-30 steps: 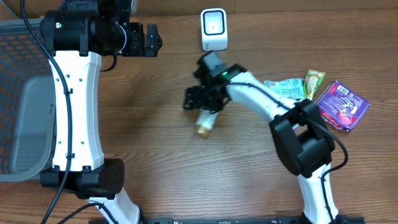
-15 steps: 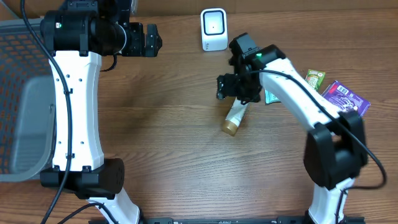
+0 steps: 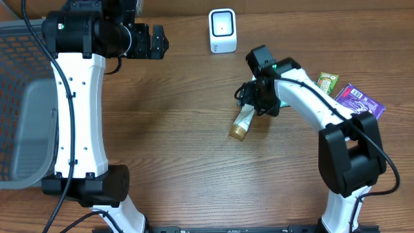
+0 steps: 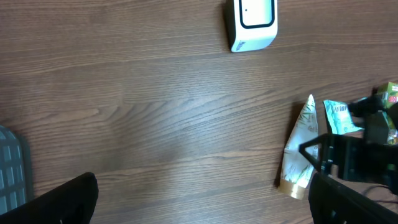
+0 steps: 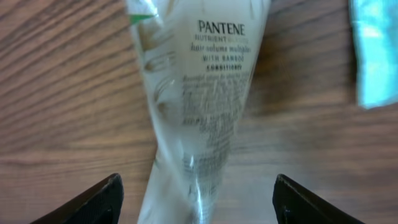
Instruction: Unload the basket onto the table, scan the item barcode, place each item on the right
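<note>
Item: Pantene conditioner tube (image 3: 242, 123), clear-white with a gold cap, lying flat on the brown wooden worktop (image 3: 168, 149) right of centre, cap end pointing toward the near-left, crimped end toward the far-right. Right pincer (image 3: 253, 103): directly above the tube's crimped half, jaws spread wide, one finger on either side of the tube and neither touching it; nothing held. Left pincer (image 3: 155, 42): raised at the far left of the worktop, well apart from the tube, jaws fully spread and empty. White barcode scanner (image 3: 222, 30): upright at the far edge, apart from the tube. Overhead view: green snack bar (image 3: 326, 83) and purple packet (image 3: 358, 107) to the right of the right arm, grey mesh basket (image 3: 26, 129) at the left edge. Right wrist view only: the tube's (image 5: 205, 93) printed label, legible as hair-volume conditioner, running between the dark fingers (image 5: 93, 199), with a teal packet (image 5: 376, 56) just beside it. Left wrist view: tube's (image 4: 301, 149) whole length, scanner (image 4: 250, 23) and teal packet (image 4: 339, 117) together.
</note>
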Robot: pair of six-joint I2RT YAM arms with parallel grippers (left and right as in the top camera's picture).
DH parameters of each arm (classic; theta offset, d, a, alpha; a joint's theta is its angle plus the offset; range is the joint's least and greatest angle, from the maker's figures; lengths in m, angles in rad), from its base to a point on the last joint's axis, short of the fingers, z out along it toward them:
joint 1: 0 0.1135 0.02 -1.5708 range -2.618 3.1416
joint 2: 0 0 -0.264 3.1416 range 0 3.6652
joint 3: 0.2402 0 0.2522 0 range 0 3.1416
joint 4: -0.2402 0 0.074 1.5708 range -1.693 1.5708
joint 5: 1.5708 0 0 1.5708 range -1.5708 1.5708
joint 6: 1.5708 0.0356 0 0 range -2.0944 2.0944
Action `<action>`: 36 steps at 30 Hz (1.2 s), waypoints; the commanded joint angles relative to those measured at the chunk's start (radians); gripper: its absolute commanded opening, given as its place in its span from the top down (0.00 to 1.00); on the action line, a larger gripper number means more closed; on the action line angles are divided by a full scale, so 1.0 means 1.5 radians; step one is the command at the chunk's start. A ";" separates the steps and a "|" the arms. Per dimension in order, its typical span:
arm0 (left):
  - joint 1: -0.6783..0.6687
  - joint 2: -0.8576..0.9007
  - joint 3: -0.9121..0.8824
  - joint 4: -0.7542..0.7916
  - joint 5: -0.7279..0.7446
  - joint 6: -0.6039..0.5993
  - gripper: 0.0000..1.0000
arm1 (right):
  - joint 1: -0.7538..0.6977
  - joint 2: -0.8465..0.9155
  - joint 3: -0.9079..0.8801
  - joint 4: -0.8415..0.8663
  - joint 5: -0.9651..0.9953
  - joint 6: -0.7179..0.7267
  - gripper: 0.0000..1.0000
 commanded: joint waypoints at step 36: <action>-0.004 -0.003 0.010 0.000 0.005 -0.011 0.01 | 0.139 0.004 0.109 0.010 -0.005 -0.025 0.27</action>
